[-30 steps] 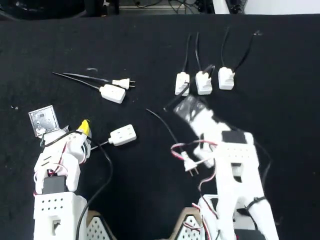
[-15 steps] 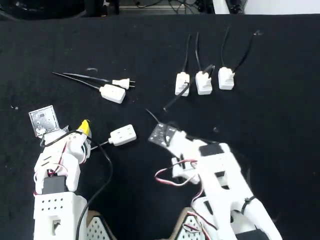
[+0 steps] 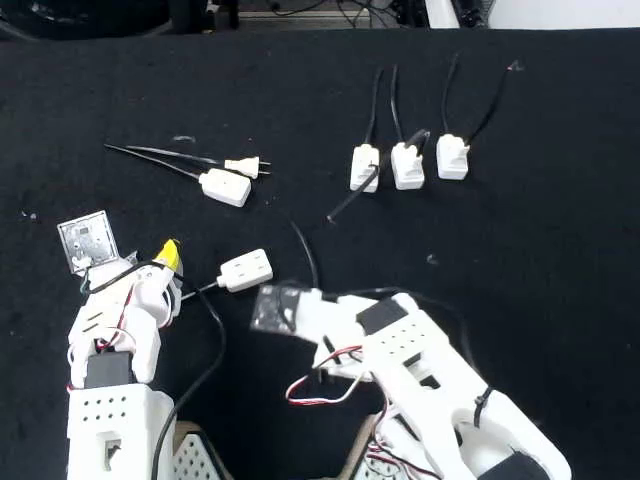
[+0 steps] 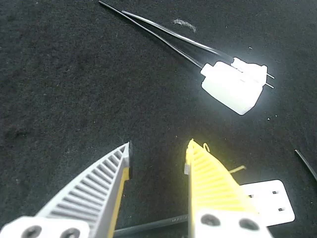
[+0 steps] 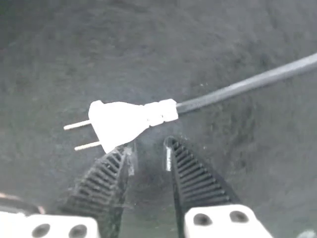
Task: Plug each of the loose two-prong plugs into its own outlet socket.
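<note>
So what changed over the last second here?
The right arm drew back from the three far sockets and swung left toward its base. The right gripper now sits at the loose plug, jaws open, nothing gripped. The left gripper, the near socket and the far sockets stayed put.

- Table (image 3: 560, 260): three sockets (image 3: 408, 165) in a row, side by side, toward the far edge, right of centre.
- Far plug (image 3: 243, 166): left of centre, just behind the left socket (image 3: 224, 187).
- Near socket (image 3: 246, 270): toward the front edge, between the arms.
- Near plug (image 5: 119, 121): on the table, just off the right gripper (image 5: 148, 144).
</note>
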Action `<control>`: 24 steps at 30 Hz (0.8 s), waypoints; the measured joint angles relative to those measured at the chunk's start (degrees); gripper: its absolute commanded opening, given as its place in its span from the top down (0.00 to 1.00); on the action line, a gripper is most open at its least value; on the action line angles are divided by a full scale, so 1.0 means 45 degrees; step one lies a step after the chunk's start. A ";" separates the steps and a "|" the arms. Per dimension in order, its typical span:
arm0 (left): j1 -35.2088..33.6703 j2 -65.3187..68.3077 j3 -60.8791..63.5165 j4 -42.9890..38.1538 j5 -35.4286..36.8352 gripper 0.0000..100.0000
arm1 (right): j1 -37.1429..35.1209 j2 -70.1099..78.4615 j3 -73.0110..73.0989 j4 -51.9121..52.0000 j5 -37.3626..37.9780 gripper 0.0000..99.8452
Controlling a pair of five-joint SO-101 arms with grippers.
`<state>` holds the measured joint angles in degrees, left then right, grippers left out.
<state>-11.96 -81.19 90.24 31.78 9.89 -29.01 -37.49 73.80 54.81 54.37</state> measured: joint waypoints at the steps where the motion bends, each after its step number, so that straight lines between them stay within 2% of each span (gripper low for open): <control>1: 0.0000 0.0000 0.0000 0.0000 0.0000 0.81 | 0.0000 0.0000 0.0000 0.0000 0.0625 0.91; 7: 0.0000 0.0000 0.0000 0.0000 0.0000 0.81 | 0.0234 0.0000 0.0000 0.0000 0.3810 0.91; 10: -0.0039 0.0000 0.0000 0.0000 0.0000 0.81 | 0.0313 0.0000 0.0000 0.0000 0.4786 0.91; 16: -0.1485 0.0000 0.0000 0.0000 0.0059 0.81 | 0.0332 0.0000 -0.0371 0.0020 0.5040 0.91; 19: -0.2305 0.0000 0.0000 0.0000 0.0821 0.81 | 0.0332 0.0000 -0.0723 0.0020 0.5099 0.91; 24: -0.2755 0.0000 0.0000 0.0000 0.1328 0.81 | 0.0332 0.0000 -0.0762 0.0020 0.5118 0.91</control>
<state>-24.35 -81.19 90.24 31.78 15.87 -27.52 -37.49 70.37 54.90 77.41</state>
